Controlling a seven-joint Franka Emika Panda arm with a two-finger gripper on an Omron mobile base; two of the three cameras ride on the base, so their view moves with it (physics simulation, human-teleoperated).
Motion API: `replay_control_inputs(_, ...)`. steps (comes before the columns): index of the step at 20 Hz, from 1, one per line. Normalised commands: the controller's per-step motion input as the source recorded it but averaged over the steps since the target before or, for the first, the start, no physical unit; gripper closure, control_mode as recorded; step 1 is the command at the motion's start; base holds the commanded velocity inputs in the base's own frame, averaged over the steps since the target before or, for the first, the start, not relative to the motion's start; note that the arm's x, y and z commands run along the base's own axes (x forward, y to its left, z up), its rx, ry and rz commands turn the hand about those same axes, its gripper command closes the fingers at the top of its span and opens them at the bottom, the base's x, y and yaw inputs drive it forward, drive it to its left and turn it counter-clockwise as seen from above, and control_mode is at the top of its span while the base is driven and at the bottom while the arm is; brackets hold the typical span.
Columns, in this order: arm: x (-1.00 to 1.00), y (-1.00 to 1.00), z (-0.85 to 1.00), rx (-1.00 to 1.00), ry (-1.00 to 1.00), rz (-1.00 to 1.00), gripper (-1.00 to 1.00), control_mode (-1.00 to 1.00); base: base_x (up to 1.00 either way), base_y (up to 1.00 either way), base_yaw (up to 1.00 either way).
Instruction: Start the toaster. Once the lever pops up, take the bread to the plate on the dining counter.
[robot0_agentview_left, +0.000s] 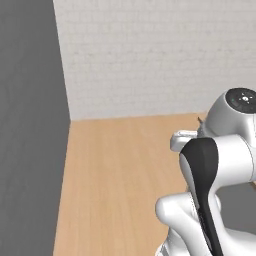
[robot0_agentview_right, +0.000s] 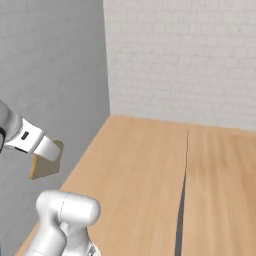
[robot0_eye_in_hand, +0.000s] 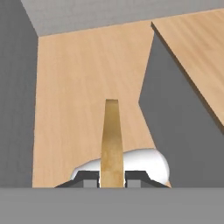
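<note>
My gripper (robot0_eye_in_hand: 112, 178) is shut on the bread (robot0_eye_in_hand: 111, 135), a thin golden-tan slice seen edge-on, rising between the two dark fingertips. From the right base view, the gripper (robot0_agentview_right: 49, 150) reaches in from the left edge and the bread (robot0_agentview_right: 46, 165) hangs below it, in front of the grey wall. The slice is in the air above a wooden floor (robot0_eye_in_hand: 74, 87). The toaster and the plate are out of view. A light-wood counter top (robot0_eye_in_hand: 197, 48) with a grey side lies to the right; I cannot tell whether it is the dining counter.
A tall grey wall (robot0_agentview_left: 30, 125) closes the left side and a white brick wall (robot0_agentview_left: 150, 55) the far end. The counter's grey side (robot0_eye_in_hand: 175, 127) stands close to the right of the hand. The counter top (robot0_agentview_right: 220, 190) sits right of a dark seam.
</note>
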Motion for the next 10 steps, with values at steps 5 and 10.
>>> replay_control_inputs(5, 0.00, 0.00, 0.00, 0.00, 0.00, 0.00, 1.00, 1.00, 1.00, 0.04, -0.22)
replay_control_inputs(10, 0.00, 0.00, 0.00, 0.00, 0.00, 0.00, 1.00, 1.00, 1.00, 0.08, -0.23)
